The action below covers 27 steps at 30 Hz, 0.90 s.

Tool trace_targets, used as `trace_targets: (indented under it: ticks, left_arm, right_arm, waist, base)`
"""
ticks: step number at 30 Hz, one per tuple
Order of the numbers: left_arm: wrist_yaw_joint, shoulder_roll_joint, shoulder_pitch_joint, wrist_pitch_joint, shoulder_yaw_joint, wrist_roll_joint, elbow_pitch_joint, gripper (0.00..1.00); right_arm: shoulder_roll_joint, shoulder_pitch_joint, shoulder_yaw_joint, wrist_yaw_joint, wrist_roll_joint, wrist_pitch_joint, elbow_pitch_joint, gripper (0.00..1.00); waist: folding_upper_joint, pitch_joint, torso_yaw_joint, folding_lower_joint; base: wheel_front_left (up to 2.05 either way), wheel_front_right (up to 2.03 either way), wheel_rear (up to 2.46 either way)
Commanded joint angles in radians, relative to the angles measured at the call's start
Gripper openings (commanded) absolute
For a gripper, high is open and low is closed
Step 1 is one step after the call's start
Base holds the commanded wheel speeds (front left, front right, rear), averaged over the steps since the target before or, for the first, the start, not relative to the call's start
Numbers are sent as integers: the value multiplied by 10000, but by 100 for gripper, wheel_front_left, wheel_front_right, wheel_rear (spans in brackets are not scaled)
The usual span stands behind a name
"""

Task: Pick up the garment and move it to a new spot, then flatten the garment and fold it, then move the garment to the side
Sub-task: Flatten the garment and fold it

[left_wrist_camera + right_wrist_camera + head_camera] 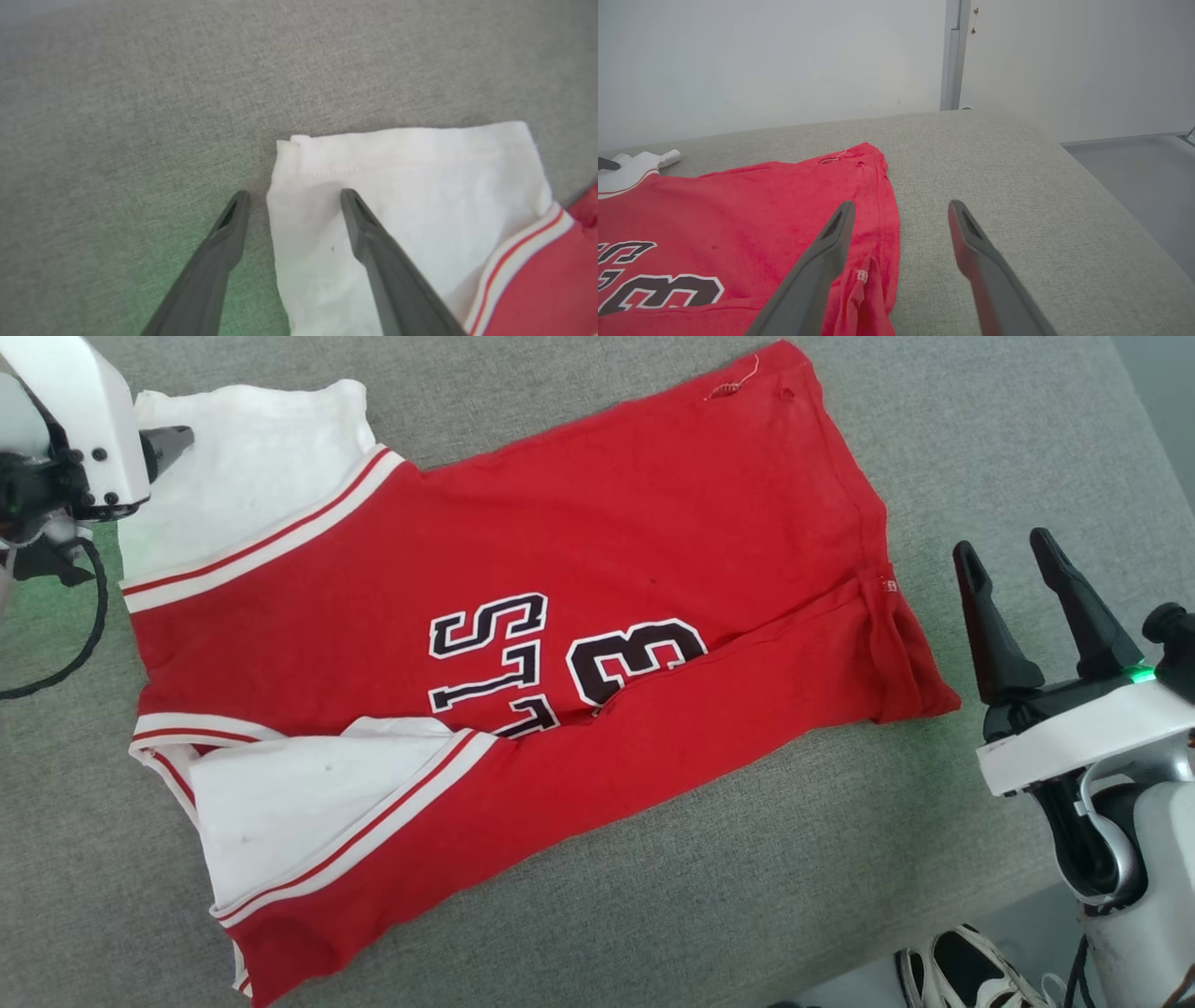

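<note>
Head view shows the garment (523,616) spread flat on the grey cushion (840,859) — left gripper (292,200) gapes empty astride its white sleeve (420,186) edge. Right gripper (1004,549) stands spread beside the hem, holding nothing.

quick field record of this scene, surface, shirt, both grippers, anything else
surface: grey surface, cloth-covered
garment: red shirt spread out, near side folded over part of the dark print
sleeves: white, at the robot's left end
left gripper: open, straddling a corner of the far white sleeve; contact unclear
right gripper: open, beside the hem end, holding nothing
other: shoe below the surface's edge
</note>
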Motion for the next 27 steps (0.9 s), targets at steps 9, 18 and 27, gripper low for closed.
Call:
trace_targets:
  ticks: [9,18,27]
  left_arm:
    - [-773,-550,-59,1251,-298,-258,506,0]
    - [-1011,-942,-520,762,-461,75,528,0]
    - [-1237,-1757,-852,260,-455,-28,535,0]
  right_arm:
    - [-353,-619,361,-4,177,282,52,100]
    - [-1256,-3244,1730,-4,792,2055,1544,100]
    - [-1782,-6598,2949,-4,1461,4185,4787,100]
  waist:
    - [0,182,100,0]
    - [0,523,500,0]
    - [0,878,1405,0]
  base:
    - [0,0,0]
    - [0,0,0]
    - [0,0,0]
